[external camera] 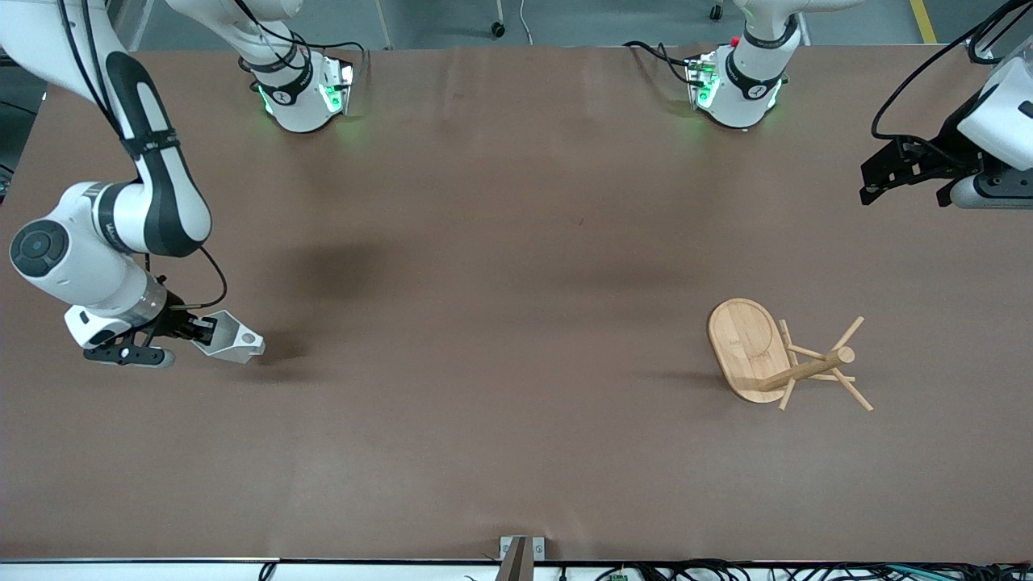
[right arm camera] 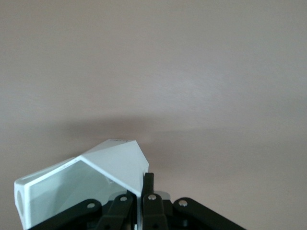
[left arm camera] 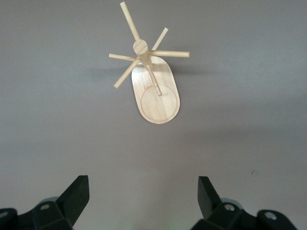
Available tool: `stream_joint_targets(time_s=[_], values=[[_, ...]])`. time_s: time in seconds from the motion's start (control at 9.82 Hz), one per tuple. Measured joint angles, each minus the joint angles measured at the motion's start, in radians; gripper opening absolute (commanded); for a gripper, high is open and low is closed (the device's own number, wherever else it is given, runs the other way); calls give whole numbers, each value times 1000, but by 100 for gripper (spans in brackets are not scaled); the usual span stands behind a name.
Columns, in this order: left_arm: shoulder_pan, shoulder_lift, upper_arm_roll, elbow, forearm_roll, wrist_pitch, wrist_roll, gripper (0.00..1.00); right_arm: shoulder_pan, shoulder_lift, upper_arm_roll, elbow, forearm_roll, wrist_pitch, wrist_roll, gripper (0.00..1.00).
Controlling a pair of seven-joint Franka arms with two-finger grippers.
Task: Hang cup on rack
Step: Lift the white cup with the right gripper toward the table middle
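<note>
Brown table, right gripper fingers clamped on cup, left gripper fingers wide, empty, rack upright.

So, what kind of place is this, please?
Probably a robotics lab: two arm bases bolted to a brown-covered table, cables along its edge, and only the cup and the rack set out.

Matt white plastic cup; smooth pale wooden rack.
</note>
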Motion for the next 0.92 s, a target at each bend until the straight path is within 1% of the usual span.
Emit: stream_joint_targets(time_s=[0.1, 0.41, 0.51, 0.61, 0.81, 0.92], values=[[0, 2, 0, 0, 0, 0, 0, 100, 44, -11, 4, 8, 16, -2, 54, 0], [-1, 4, 0, 1, 0, 0, 0, 100, 237, -15, 10, 78, 160, -2, 255, 0], [-2, 6, 0, 1, 0, 0, 0, 100, 295, -15, 11, 105, 191, -2, 300, 0], [-4, 11, -1, 1, 0, -1, 1, 100, 343, -16, 11, 136, 241, -2, 317, 0], [-8, 23, -8, 1, 0, -3, 56, 100, 436, -13, 12, 204, 428, 0, 323, 0], [-9, 25, -12, 1, 0, -5, 126, 100, 473, -10, 12, 232, 528, 0, 326, 0]])
